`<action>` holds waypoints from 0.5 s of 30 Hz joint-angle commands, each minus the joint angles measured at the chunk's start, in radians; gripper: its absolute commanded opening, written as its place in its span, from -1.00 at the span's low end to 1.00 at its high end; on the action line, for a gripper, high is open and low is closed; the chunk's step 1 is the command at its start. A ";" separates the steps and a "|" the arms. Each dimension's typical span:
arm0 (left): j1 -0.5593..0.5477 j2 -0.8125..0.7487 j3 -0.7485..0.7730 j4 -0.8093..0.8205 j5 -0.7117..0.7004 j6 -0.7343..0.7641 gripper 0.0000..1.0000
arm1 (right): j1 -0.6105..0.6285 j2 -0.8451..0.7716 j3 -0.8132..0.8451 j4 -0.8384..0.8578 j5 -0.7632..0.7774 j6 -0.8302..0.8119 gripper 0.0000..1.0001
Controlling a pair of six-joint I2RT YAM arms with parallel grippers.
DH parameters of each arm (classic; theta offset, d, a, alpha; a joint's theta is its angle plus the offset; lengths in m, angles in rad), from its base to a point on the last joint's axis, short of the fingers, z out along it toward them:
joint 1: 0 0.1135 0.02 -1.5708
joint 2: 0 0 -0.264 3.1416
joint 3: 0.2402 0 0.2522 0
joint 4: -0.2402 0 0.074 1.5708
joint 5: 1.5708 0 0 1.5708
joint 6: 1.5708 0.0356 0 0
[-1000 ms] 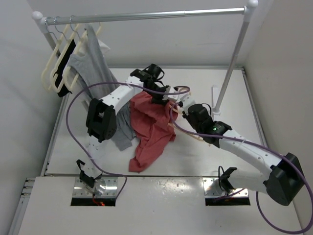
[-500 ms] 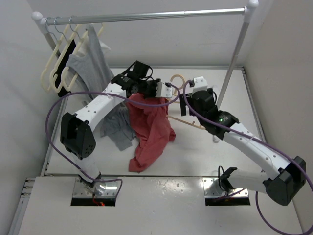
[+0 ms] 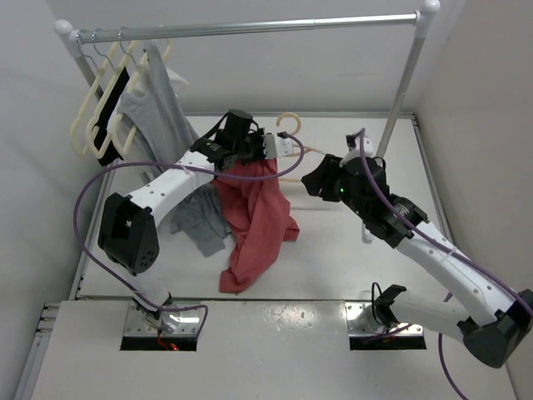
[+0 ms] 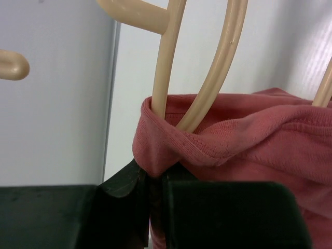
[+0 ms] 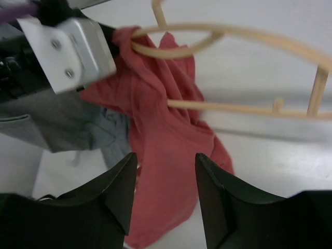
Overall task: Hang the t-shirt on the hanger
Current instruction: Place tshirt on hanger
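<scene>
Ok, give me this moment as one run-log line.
left hand: shut on t-shirt collar | hanger: one end inside collar | right hand: open, empty | task: not yet done

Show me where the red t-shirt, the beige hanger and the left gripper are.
t-shirt (image 3: 260, 218), top view, hanging body cloth.
hanger (image 4: 167, 57), left wrist view, thin rod above the collar.
left gripper (image 4: 152, 181), left wrist view, between fingertips pinching collar hem.

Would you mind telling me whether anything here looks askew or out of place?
Yes. The t-shirt is bunched at one end of the hanger, pinched there by the left end effector; the hanger's other arm is bare and the fabric trails to the table. A grey garment lies crumpled alongside.
</scene>
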 commanded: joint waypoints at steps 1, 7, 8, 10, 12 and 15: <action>-0.003 -0.065 0.049 0.111 -0.086 -0.053 -1.00 | -0.007 -0.101 -0.099 0.069 -0.051 0.277 -0.03; -0.013 -0.096 0.001 0.111 -0.068 -0.083 -1.00 | -0.016 -0.079 -0.456 0.338 0.032 0.618 0.37; -0.022 -0.096 0.001 0.111 -0.068 -0.099 -1.00 | -0.016 -0.042 -0.467 0.378 0.032 0.631 0.43; -0.022 -0.096 -0.011 0.111 -0.068 -0.121 -1.00 | -0.025 0.029 -0.477 0.540 0.006 0.631 0.56; -0.022 -0.105 -0.022 0.111 -0.068 -0.121 -1.00 | -0.026 0.127 -0.460 0.578 0.006 0.648 0.85; -0.022 -0.116 -0.045 0.111 -0.068 -0.121 -1.00 | -0.061 0.231 -0.449 0.693 -0.007 0.679 0.96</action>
